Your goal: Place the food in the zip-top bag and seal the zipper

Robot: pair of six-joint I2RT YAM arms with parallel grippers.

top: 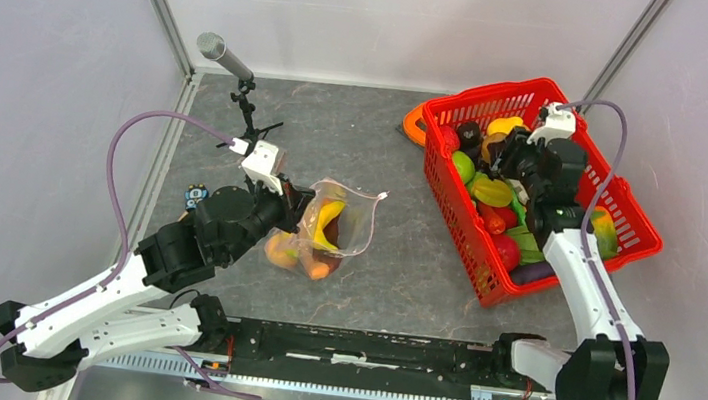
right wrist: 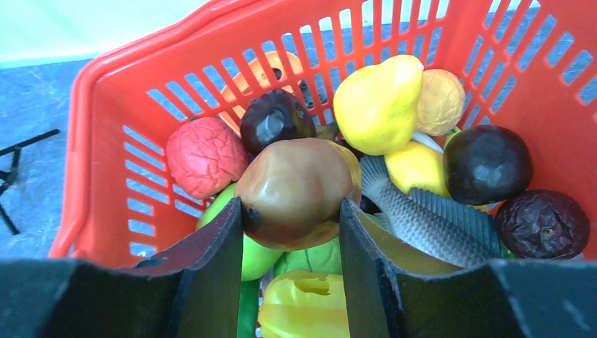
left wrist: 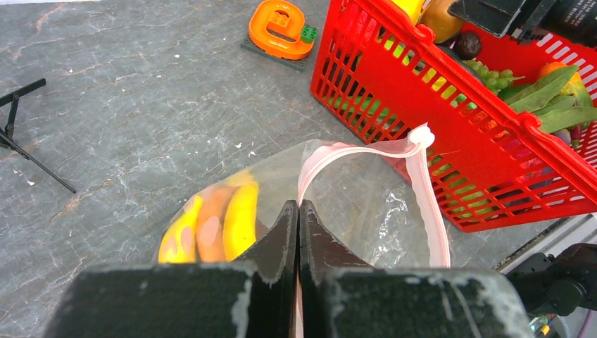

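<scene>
The clear zip-top bag [top: 345,224] stands open at mid-table with a yellow banana and orange pieces [left wrist: 225,222] inside. My left gripper [top: 297,204] is shut on the bag's rim, and the pink zipper [left wrist: 431,204] runs between its jaws [left wrist: 298,211]. My right gripper [top: 506,169] is down inside the red mesh basket [top: 503,91]. In the right wrist view its jaws [right wrist: 291,208] press both sides of a round brown fruit [right wrist: 296,176]. Around it lie a yellow pear [right wrist: 376,102], a red piece [right wrist: 204,155], dark plums, green pieces and a grey fish.
A flat orange ring [top: 414,124] lies behind the basket's left corner and also shows in the left wrist view [left wrist: 280,28]. A microphone on a small black tripod [top: 242,87] stands at the back left. White walls enclose the table.
</scene>
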